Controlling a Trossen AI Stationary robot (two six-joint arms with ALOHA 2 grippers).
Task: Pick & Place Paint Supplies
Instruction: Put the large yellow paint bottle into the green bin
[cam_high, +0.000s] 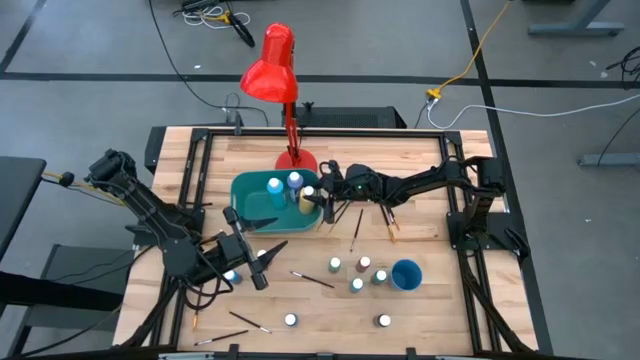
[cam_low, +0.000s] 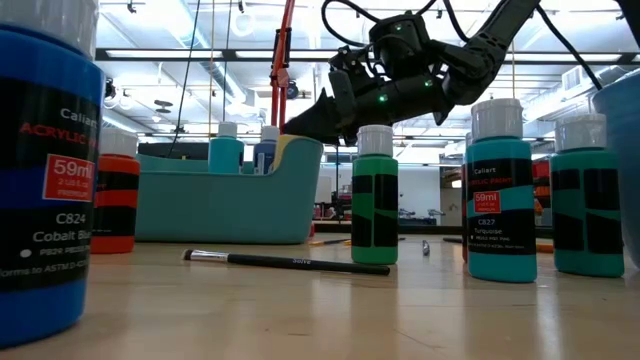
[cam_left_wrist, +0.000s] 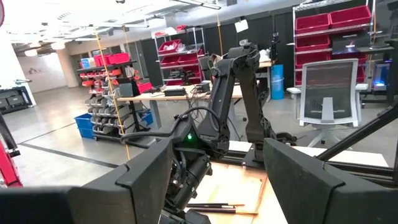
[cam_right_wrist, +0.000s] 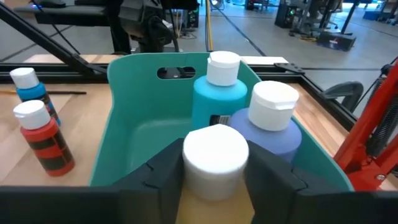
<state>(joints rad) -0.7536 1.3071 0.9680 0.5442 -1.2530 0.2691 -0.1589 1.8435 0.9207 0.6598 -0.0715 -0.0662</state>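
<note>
Right gripper is over the right end of the teal bin, fingers either side of a white-capped yellow bottle; cap sits right between them, but can't tell if they're pinching it or just bracketing it. The bottle is inside the bin next to a teal bottle and a blue bottle, both upright and white-capped. Left gripper hangs over the front-left of the bench, fingers spread, nothing between them. Loose bottles are on the bench right of centre: a cluster just beside the round blue cup, plus two lone ones near the front edge. Low view has a green bottle and a turquoise bottle standing upright, with a paintbrush lying flat in front. More brushes are scattered: one mid-bench, several near the right arm, others at the front-left. A red lamp stands behind the bin.
</note>
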